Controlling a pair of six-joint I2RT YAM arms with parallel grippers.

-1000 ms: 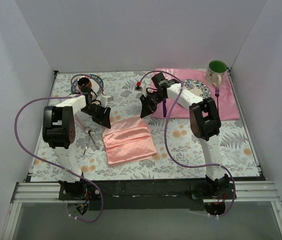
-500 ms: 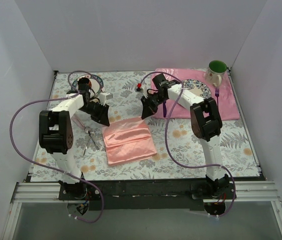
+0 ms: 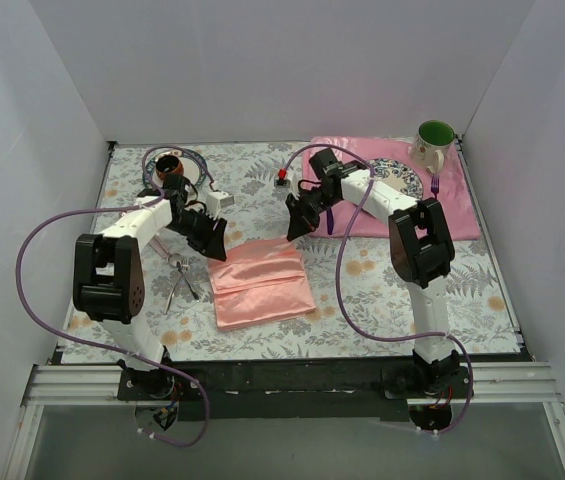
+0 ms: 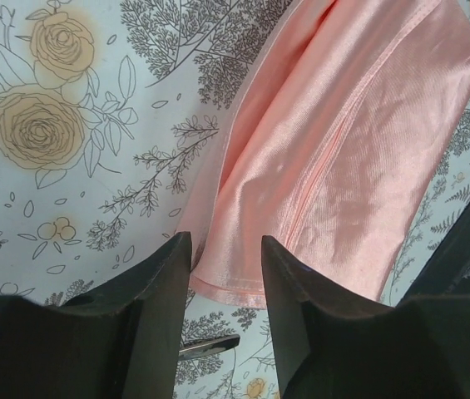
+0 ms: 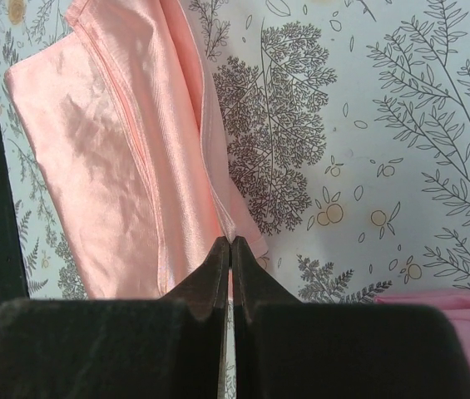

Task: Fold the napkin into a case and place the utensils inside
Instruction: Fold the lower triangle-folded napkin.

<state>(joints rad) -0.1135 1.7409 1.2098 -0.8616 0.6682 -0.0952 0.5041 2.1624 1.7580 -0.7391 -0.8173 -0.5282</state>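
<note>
**Both hands at the far edge of the folded napkin, cutlery out on the worktop**

From the top camera, the salmon-pink napkin [image 3: 260, 285] lies folded into a flat oblong near the middle of the flowery worktop [image 3: 382, 300]. A fold line runs along its length. It's between the two arms, a bit nearer the left one.

The left hand [image 3: 212, 238] is down at the napkin's far left corner. In its wrist view the two black fingers [image 4: 164, 283] are spread, and the hemmed corner of the cloth sits right in the gap between them. They aren't clamped on it.

The right hand [image 3: 297, 225] is at the far right corner. On its own camera the fingers are pressed tight together with no gap, and the tips sit right on the napkin's edge where the layers overlap. I honestly can't tell if a sliver of cloth is caught between them or if they're just resting on top.

The silver utensils [image 3: 177, 282] are in a small loose bunch on the worktop, left of the napkin and next to the left arm. They're near the cloth but not touching it, and not inside it.

Other stuff: a plain pink placemat [image 3: 457, 215] at the far right with a patterned plate [image 3: 399, 179], a green-lined mug [image 3: 435, 140] and a purple fork [image 3: 434, 186] on it. There's another plate [image 3: 194, 160] at the far left with a dark cup [image 3: 167, 164] on it.
</note>
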